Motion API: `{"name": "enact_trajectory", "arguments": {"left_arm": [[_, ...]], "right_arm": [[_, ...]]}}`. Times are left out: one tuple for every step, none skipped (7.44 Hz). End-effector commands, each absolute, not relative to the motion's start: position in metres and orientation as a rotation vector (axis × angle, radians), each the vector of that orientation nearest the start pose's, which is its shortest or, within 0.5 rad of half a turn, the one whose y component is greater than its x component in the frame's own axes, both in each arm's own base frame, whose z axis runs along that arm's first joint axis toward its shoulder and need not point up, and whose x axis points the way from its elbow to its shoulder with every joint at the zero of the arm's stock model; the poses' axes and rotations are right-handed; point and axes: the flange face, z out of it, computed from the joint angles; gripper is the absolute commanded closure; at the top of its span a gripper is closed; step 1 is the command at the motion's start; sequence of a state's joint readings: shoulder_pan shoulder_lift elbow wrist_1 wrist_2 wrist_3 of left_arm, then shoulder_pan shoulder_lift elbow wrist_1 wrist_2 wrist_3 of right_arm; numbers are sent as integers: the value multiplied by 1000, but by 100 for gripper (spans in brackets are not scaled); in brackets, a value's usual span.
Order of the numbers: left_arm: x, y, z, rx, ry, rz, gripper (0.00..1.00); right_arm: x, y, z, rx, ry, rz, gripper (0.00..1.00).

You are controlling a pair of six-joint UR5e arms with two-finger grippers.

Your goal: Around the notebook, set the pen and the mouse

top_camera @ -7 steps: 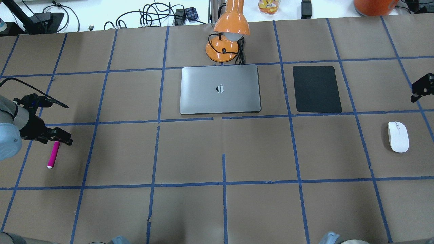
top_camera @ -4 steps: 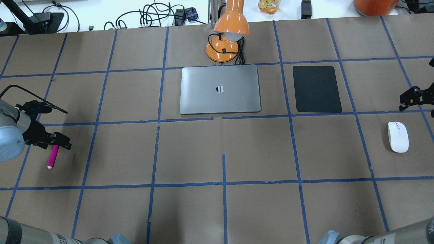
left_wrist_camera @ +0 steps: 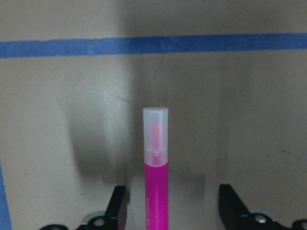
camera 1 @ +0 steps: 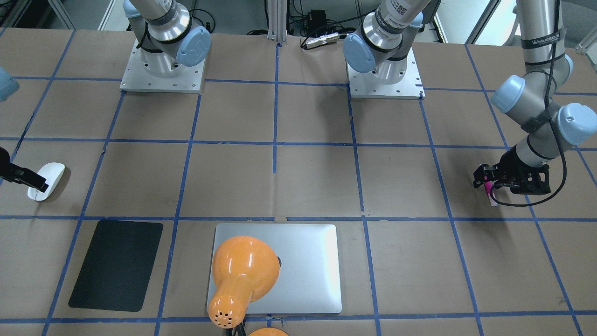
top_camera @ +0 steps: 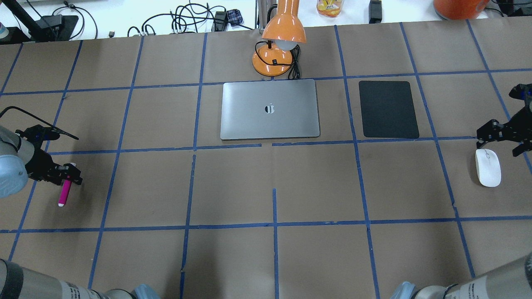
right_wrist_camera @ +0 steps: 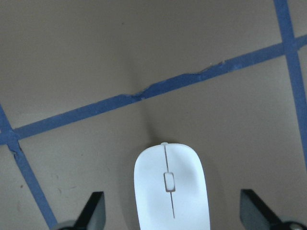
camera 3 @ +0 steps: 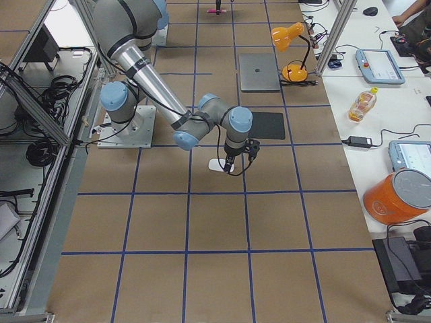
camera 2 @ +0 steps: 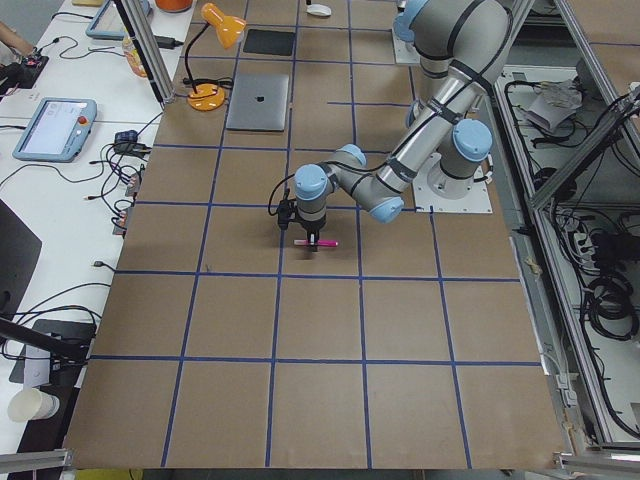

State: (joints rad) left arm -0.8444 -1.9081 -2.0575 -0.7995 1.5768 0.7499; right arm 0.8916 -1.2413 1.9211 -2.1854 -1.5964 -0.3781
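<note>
The magenta pen (top_camera: 64,194) lies on the table at the far left, its pale cap toward the back edge. My left gripper (top_camera: 68,176) is low over its back end. In the left wrist view the pen (left_wrist_camera: 156,182) lies between the open fingers (left_wrist_camera: 118,206) without touching them. The white mouse (top_camera: 488,167) rests at the far right. My right gripper (top_camera: 501,135) hovers open just behind it, and the mouse (right_wrist_camera: 171,191) is centred between the spread fingers (right_wrist_camera: 95,203). The silver notebook (top_camera: 270,109) lies shut at the centre back.
An orange desk lamp (top_camera: 278,45) stands right behind the notebook, and its shade overhangs the lid in the front-facing view (camera 1: 242,275). A thin black pad (top_camera: 388,109) lies to the notebook's right. Blue tape lines grid the brown table.
My right gripper has come down to the mouse's back end. My left gripper has shifted slightly along the pen away from the cap; the pen and mouse have not moved.
</note>
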Motion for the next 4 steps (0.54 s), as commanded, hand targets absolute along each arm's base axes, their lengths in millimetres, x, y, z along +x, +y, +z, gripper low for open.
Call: {"name": "enact_trajectory", "arguments": {"left_arm": [[234, -463, 170, 8, 3171, 72, 100], [233, -462, 173, -4, 3170, 70, 100], [231, -461, 180, -55, 3165, 69, 100], [218, -455, 187, -213, 3195, 167, 100]], "right_arm": [[-232, -492, 195, 450, 3091, 177, 0], [-231, -491, 191, 438, 3097, 191, 0], [-233, -492, 183, 434, 3091, 208, 0], [-235, -494, 171, 421, 3086, 222, 0]]}}
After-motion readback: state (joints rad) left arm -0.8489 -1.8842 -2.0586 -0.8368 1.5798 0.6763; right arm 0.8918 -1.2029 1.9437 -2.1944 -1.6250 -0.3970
